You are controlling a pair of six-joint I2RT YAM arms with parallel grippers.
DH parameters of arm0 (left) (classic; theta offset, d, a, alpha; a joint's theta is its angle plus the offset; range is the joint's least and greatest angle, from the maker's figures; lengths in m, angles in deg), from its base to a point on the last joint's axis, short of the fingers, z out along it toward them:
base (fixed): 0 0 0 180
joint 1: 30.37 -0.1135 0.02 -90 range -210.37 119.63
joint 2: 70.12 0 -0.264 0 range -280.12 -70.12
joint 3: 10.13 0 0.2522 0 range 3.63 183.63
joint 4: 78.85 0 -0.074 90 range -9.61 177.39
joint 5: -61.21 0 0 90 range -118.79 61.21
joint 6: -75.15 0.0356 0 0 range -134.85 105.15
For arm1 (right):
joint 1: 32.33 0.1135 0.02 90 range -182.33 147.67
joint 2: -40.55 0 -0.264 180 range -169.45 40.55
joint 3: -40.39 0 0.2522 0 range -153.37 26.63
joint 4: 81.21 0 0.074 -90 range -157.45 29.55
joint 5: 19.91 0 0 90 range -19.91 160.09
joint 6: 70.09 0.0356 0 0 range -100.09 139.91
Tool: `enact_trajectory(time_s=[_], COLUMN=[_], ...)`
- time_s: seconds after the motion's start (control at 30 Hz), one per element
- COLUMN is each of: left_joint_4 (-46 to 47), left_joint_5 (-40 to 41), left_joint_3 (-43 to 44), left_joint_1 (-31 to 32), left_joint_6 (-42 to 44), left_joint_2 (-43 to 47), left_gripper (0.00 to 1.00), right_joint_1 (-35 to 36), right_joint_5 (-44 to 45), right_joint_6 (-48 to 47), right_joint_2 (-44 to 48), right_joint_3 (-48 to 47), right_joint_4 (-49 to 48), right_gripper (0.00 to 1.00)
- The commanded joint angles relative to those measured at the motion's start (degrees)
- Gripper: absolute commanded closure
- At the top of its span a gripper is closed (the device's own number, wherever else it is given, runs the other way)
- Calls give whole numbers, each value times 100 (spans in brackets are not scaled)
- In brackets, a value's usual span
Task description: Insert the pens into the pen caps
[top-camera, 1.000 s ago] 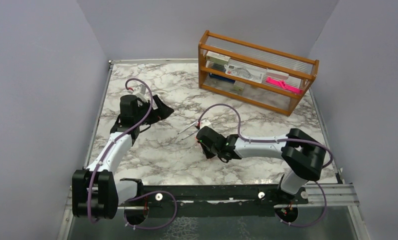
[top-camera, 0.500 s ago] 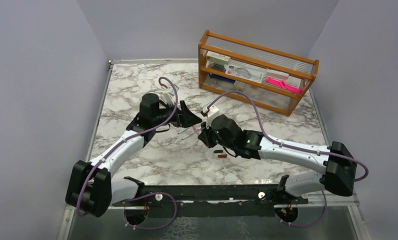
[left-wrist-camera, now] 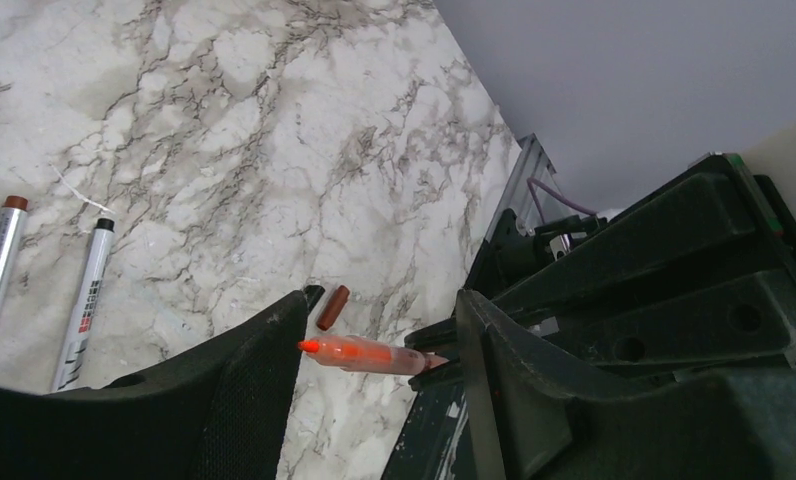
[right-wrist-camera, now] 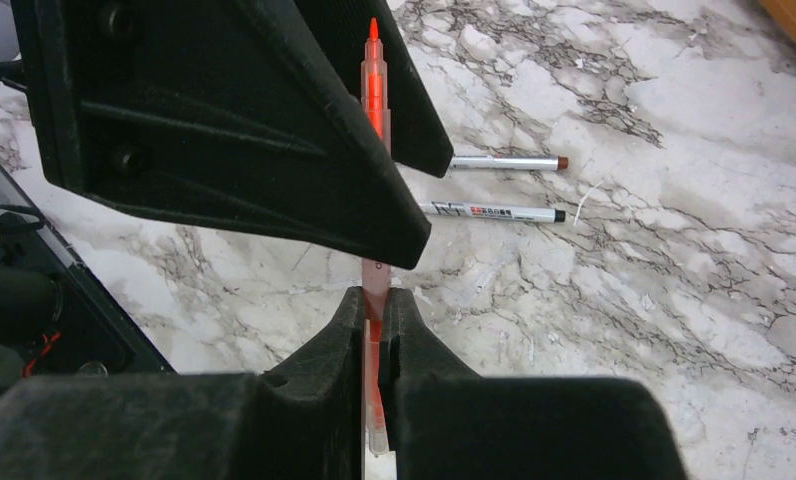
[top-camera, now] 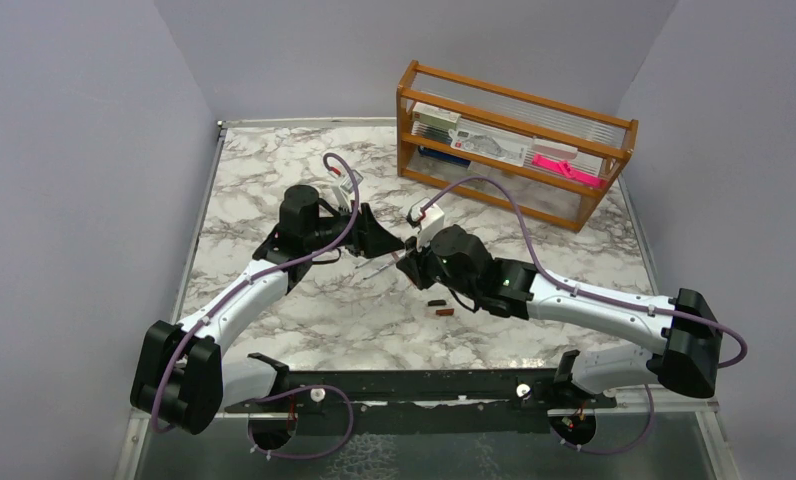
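The right pincer (right-wrist-camera: 376, 302) is found clamped on the slim translucent orange pen (right-wrist-camera: 374, 95), above the middle of the marbled table (right-wrist-camera: 674, 120). The left pincer (left-wrist-camera: 379, 315) is noted partly open, its matte black jaws flanking the pen's tip.

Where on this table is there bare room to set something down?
Bare marble: the back-left corner behind the left arm, and the strip between the wooden rack and right arm. Crowded mid-table: left end effector, right end effector, pens, caps.

left gripper (left-wrist-camera: 379, 312) swung in around orange pen (left-wrist-camera: 369, 354), jaws narrowing
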Motion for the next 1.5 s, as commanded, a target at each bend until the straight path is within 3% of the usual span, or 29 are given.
enact_trajectory(time_s=[0.0, 0.1, 0.27, 0.4, 0.6, 0.8, 0.97, 1.3, 1.37, 1.47], left_joint_4=[183, 210, 634, 1153, 1761, 2393, 2571, 3357, 3363, 3384], left_joint_5=[-489, -443, 388, 805, 1083, 1641, 1713, 1385, 1399, 1420], left_joint_3=[119, 72, -153, -319, -631, -1150, -1157, -1005, -1042, -1089], left_joint_1=[26, 28, 32, 26, 25, 33, 50, 109, 116, 126], left_joint_6=[56, 8, -331, -413, -413, -413, -413, -413, -1863, -2068], left_joint_2=[46, 98, 571, 1061, 1529, 1888, 1839, 1386, 1337, 1310], left_gripper=[42, 40, 10, 1, 1, 1, 2, 27, 32, 37], right_joint_1=[11, 14, 8, 10, 0, -5, -4, -2, -4, -6], right_joint_5=[283, 425, 710, 949, 1021, 385, 71, -221, -278, -258], right_joint_6=[-123, -55, 298, 785, 1414, 1315, 1121, 1131, 1117, 1083], right_joint_2=[27, 14, -28, 9, 372, 930, 810, 829, 874, 917], right_joint_3=[-209, -231, -277, -251, -11, 516, 325, 489, 520, 551], right_joint_4=[-216, -207, -71, -33, -661, -2157, -2038, -2338, -2414, -2447], right_gripper=[99, 99, 99, 99, 99, 99, 99, 99, 99, 99])
